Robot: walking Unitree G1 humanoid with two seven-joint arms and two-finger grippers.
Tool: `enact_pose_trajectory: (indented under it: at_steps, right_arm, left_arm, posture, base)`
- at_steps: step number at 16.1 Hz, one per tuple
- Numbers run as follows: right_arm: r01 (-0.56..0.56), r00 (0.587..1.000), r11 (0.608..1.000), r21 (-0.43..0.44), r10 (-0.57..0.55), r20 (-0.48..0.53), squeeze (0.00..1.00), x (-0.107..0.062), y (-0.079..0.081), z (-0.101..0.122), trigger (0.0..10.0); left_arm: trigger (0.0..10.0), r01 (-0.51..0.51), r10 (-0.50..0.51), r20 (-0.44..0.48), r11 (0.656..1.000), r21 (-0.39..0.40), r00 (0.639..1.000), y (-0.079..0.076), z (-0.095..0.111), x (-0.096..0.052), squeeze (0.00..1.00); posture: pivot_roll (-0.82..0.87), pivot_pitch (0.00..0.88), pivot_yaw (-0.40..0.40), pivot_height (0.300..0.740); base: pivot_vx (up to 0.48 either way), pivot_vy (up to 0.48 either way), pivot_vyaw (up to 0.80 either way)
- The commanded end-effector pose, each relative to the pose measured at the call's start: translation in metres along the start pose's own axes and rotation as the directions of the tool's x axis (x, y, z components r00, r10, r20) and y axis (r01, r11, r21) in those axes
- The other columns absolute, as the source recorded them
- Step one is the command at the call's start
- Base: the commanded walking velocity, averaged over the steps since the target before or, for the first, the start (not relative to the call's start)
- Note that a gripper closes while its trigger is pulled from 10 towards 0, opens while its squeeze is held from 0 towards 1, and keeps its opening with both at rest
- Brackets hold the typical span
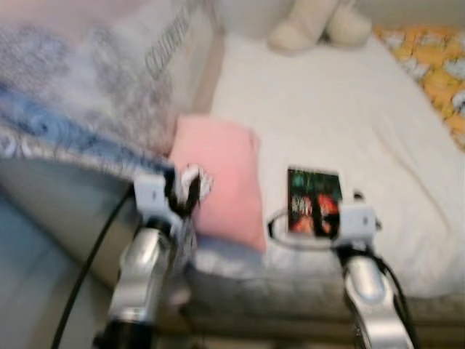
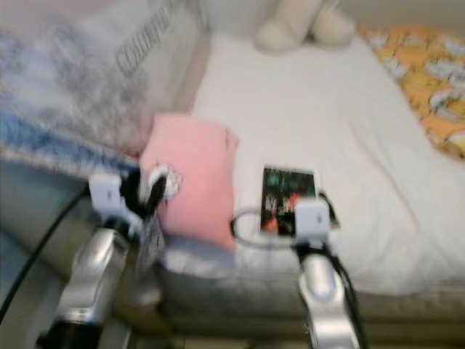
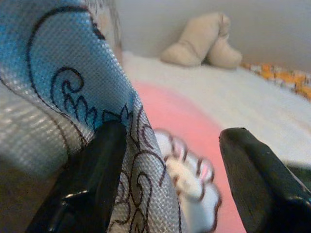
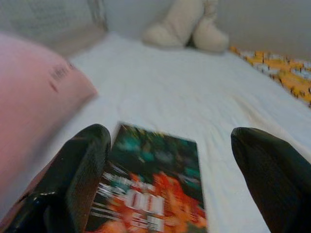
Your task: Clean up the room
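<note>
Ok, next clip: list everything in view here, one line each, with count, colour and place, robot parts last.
bed: one, white sheet, spread ahead of the robot.
pink pillow: one, pink, on the bed near its front edge, left of the book.
book: one, dark cover with red and green print, flat on the sheet.
plush toy: one, beige, at the far end of the bed.
patterned blanket: one, blue and grey, heaped at the bed's left side.
yellow cloth: one, yellow with white print, far right of the bed.
left tool: one, black fingers open, at the blanket's edge.
right tool: one, black fingers open, over the book.
</note>
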State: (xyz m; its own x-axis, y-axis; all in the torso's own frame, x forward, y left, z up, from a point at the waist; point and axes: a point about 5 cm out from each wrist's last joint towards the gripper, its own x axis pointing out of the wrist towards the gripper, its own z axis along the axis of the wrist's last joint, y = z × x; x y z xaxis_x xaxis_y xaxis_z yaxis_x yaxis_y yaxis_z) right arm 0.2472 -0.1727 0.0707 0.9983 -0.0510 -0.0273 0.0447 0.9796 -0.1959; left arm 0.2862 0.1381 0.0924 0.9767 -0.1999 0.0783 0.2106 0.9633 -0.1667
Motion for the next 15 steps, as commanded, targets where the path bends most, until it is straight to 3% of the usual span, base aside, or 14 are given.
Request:
enact_pose_trajectory:
  at_steps: [1,6,10,13,15]
  right_arm:
    - [-0.005,1.0,1.0,0.013,0.005,0.019,0.0,0.005,0.0,0.006,10.0]
    - [-0.063,0.998,0.998,-0.002,0.063,0.022,0.0,0.01,0.008,0.006,10.0]
    - [-0.075,0.997,0.997,0.024,0.075,-0.026,0.0,0.008,0.01,-0.004,10.0]
    - [-0.069,0.997,0.997,0.025,0.07,-0.042,0.0,0.006,0.01,-0.008,10.0]
    - [-0.067,0.997,0.997,0.027,0.068,-0.046,0.0,0.006,0.011,-0.01,10.0]
  left_arm:
    - [10.0,0.019,-0.02,-0.046,1.0,-0.018,0.999,-0.008,-0.008,0.001,0.0]
    - [10.0,-0.048,0.05,-0.077,0.998,0.029,0.996,0.001,-0.014,-0.003,0.0]
    - [10.0,-0.114,0.128,-0.16,0.989,0.091,0.979,0.029,-0.029,-0.023,0.0]
    - [10.0,-0.085,0.105,-0.134,0.986,0.146,0.985,0.029,-0.023,-0.023,0.0]
    - [10.0,-0.058,0.084,-0.12,0.977,0.205,0.989,0.019,-0.019,-0.015,0.0]
  posture:
    - [-0.2,0.0,0.055,0.719]
    - [-0.17,0.0,0.045,0.719]
    - [-0.16,0.0,0.052,0.719]
    - [-0.15,0.0,0.058,0.719]
    - [-0.15,0.0,0.064,0.719]
  base:
    - [0.409,-0.244,0.0]
    - [0.0,0.0,0.0]
    - [-0.12,0.315,0.0]
    - [-0.08,0.28,0.0]
    - [0.0,0.0,0.0]
